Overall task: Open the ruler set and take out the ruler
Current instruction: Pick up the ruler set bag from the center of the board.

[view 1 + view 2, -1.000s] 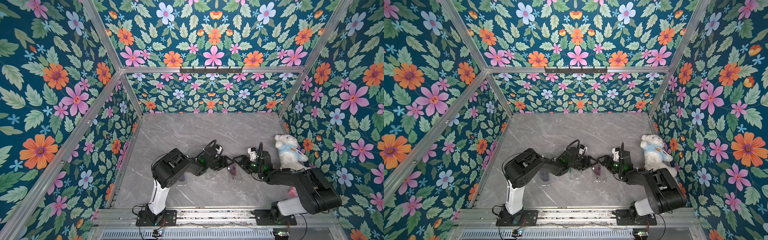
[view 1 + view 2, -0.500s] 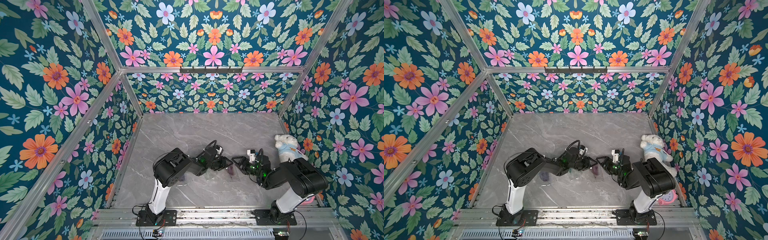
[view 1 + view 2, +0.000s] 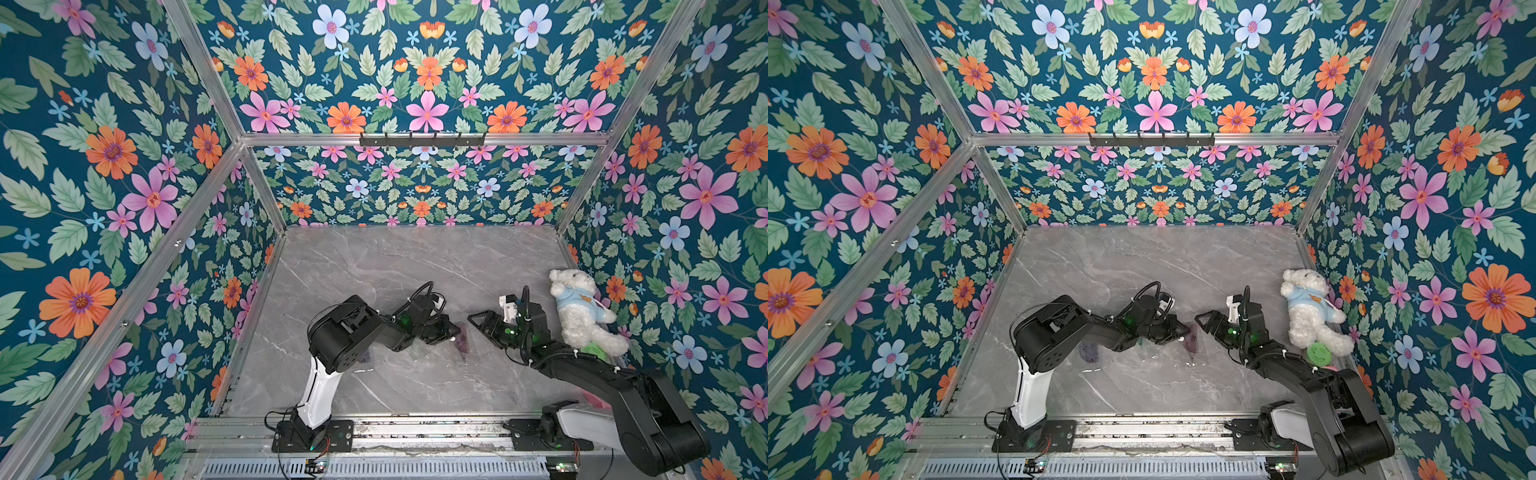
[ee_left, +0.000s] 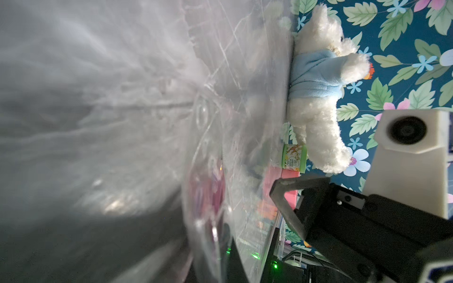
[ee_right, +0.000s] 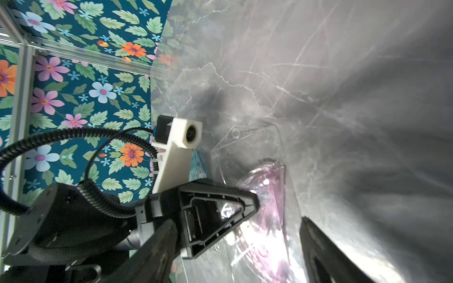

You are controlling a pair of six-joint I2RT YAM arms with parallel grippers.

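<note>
The ruler set (image 3: 428, 353) is a clear plastic pouch lying on the grey marble table between my two arms. A purple-pink ruler (image 3: 464, 344) shows through it in both top views, and in the right wrist view the ruler (image 5: 269, 196) shows again. My left gripper (image 3: 453, 332) is shut, its fingertips (image 5: 252, 198) pinching the pouch's edge by the ruler. In the left wrist view the pouch (image 4: 220, 159) shows close up and hides my own jaws. My right gripper (image 3: 478, 322) is open just right of the pouch, with nothing between its fingers (image 5: 157, 245).
A white teddy bear (image 3: 582, 311) in a blue shirt lies by the right wall, with a green round tub (image 3: 592, 351) at its feet and something pink (image 3: 598, 401) behind my right arm. Another flat purple piece (image 3: 1090, 353) lies under my left arm.
My left gripper has shut on the pouch's edge. The right arm has swung its elbow out and down toward the front right; its gripper stays open beside the pouch.
</note>
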